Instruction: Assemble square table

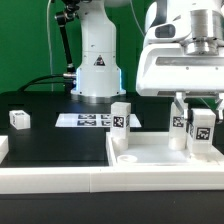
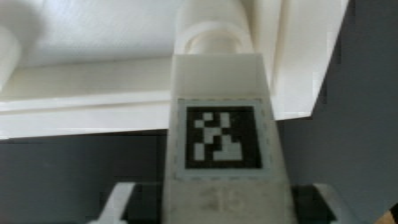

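Your gripper (image 1: pixel 200 118) is closed partway and has a grip on the held leg (image 1: pixel 201 134). In the wrist view both fingers (image 2: pixel 121 203) press against its flanks, with its tag (image 2: pixel 219 135) square to the lens. That held leg is upright with its long axis vertical. It runs straight away from the wrist camera, with its rounded peg end (image 2: pixel 214 40) pointing down at the tabletop (image 2: pixel 71 80).

From the exterior view you have it over the near corner of the tabletop (image 1: pixel 150 155) on the exterior view's right, its printed face turned toward that camera. You cannot tell from either view whether the peg is seated or just above the surface.

Just beside it, toward the exterior view's left, the neighbour leg (image 1: pixel 181 122) also stands upright, its tag facing the same way. Further along at the tabletop's far left corner, the standing leg (image 1: pixel 120 118) is vertical too.

The tabletop lies flat with its rim up, right behind the long white rail (image 1: pixel 60 185).

Well apart on the exterior view's left, the loose leg (image 1: pixel 20 118) lies on its side on the black work surface (image 1: pixel 50 140). The marker board (image 1: pixel 88 120) lies flat between that loose leg and the standing leg, in front of the robot base (image 1: pixel 95 65)
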Controlling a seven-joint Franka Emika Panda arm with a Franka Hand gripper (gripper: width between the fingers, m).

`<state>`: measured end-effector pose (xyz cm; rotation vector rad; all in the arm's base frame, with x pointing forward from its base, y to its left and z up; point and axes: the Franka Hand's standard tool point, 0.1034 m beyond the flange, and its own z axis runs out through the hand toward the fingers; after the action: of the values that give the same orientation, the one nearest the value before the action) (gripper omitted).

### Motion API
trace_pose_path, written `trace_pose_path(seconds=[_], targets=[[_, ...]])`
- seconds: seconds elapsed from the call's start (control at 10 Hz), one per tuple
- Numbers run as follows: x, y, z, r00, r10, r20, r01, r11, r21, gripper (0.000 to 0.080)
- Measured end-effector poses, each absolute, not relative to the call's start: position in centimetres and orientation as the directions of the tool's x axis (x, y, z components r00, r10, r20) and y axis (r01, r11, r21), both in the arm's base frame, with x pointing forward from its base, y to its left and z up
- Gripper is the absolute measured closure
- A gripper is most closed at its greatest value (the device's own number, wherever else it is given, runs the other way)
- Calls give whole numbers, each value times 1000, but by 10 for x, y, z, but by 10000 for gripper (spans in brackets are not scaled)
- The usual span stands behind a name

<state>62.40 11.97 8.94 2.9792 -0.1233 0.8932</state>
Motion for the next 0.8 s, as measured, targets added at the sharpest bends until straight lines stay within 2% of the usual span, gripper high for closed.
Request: trace_pose_path(seconds=[0.3,0.8], targets=[[625,120,89,812,-69,580,-85,-996,1,509],[625,119,90,818,-40,574,-62,-998,18,509]])
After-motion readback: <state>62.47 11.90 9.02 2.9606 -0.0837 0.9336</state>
